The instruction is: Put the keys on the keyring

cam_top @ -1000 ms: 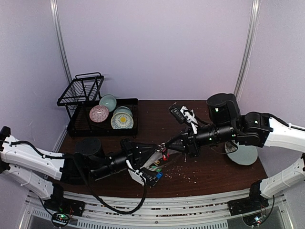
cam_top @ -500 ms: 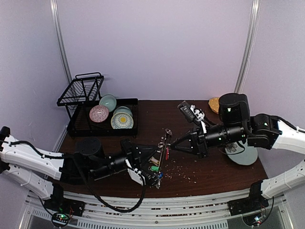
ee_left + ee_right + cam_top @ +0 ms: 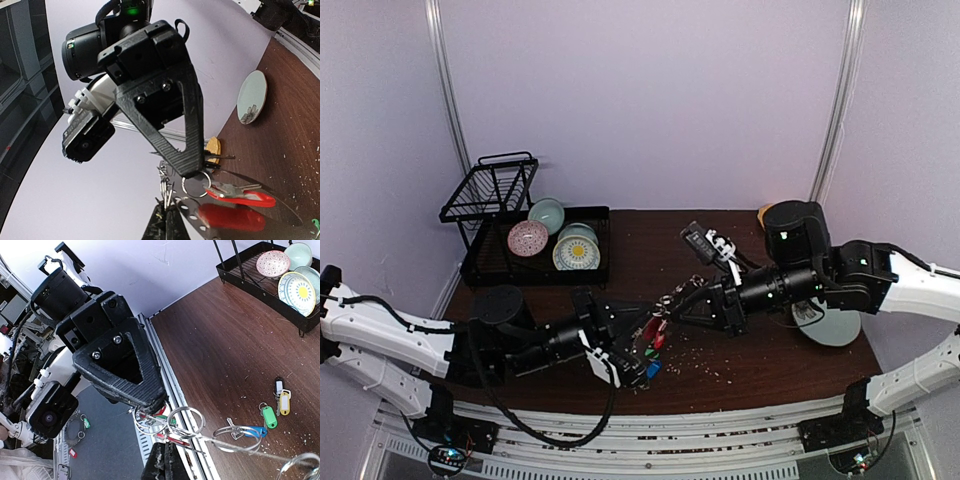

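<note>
My left gripper (image 3: 637, 328) and right gripper (image 3: 671, 306) meet tip to tip above the table's front middle, both shut. In the left wrist view my left gripper (image 3: 168, 216) pinches thin wire loops of the keyring (image 3: 169, 192). The right fingers (image 3: 186, 135) grip the split ring (image 3: 196, 183) of a red-tagged key (image 3: 239, 196). In the right wrist view my right gripper (image 3: 162, 449) sits at the keyring wire (image 3: 260, 452), strung with rings (image 3: 186, 421). Below lie keys with green (image 3: 269, 416), yellow (image 3: 285, 402) and blue (image 3: 256, 431) tags. Red tags (image 3: 653, 330) hang between the tips.
A black dish rack (image 3: 490, 195) with patterned plates (image 3: 576, 248) stands at the back left. A pale plate (image 3: 830, 328) lies under the right arm, with an orange object (image 3: 764, 212) behind it. Crumbs dot the brown table (image 3: 760, 365).
The right arm, which had swung to the right half a second ago, has come back left to the left gripper. The red tags now hang slightly lower between the tips.
</note>
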Robot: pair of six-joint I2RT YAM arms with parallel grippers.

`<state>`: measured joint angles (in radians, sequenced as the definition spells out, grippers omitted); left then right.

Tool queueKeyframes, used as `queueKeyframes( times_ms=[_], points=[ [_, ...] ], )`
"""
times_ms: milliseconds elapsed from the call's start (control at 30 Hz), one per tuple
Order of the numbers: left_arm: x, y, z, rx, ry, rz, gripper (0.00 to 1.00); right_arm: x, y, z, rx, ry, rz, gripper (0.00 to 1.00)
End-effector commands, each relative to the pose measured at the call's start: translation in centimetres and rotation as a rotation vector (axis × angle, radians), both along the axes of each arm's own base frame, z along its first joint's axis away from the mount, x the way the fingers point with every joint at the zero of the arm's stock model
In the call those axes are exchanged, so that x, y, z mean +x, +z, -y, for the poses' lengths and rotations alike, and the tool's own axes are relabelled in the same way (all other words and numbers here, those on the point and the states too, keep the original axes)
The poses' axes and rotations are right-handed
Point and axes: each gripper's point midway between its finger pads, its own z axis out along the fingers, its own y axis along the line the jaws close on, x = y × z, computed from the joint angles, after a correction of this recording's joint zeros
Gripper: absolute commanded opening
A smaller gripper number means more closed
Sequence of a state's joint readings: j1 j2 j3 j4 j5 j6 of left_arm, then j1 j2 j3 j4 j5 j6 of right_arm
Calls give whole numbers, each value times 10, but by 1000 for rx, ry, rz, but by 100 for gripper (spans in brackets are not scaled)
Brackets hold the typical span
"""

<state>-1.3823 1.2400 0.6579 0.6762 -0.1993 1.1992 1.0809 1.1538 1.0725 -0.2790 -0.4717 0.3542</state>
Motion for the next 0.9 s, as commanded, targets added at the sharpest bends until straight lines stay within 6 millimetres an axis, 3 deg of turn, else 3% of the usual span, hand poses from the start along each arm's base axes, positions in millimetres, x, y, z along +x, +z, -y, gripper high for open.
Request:
queueKeyframes(
  times_ms=[0, 267, 867],
  points=[
    [-6, 22, -4, -78, -18, 67, 0, -3, 11, 0, 39, 18, -10, 0],
    [-3, 16, -5, -33, 8, 133, 0, -24, 3, 13, 38, 102, -33, 0],
    [-1, 9, -4, 22, 31, 225, 0, 5, 18, 5, 53, 18, 13, 0]
  ],
)
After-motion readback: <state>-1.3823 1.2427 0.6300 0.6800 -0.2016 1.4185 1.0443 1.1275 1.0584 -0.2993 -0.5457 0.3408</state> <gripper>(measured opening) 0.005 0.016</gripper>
